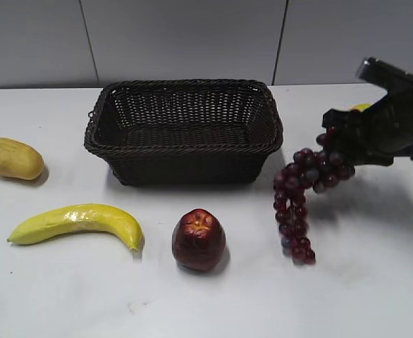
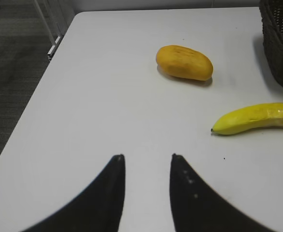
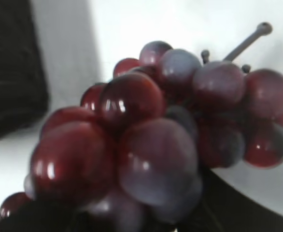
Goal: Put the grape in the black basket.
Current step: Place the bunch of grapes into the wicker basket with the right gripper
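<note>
Right gripper (image 1: 337,144) clamps the thick upper end of the long bunch of dark red-purple grapes (image 1: 301,197). The bunch hangs down, tail near or on the white table (image 1: 375,282); cannot tell if it touches. It sits just right of the large dark woven wicker basket (image 1: 184,130), outside it. Left gripper (image 2: 146,166) hovers over bare table, fingers parted, holding nothing. Yellow banana (image 1: 76,222), dark red apple (image 1: 199,239) and yellow-orange oval fruit (image 1: 11,158) lie on the table.
</note>
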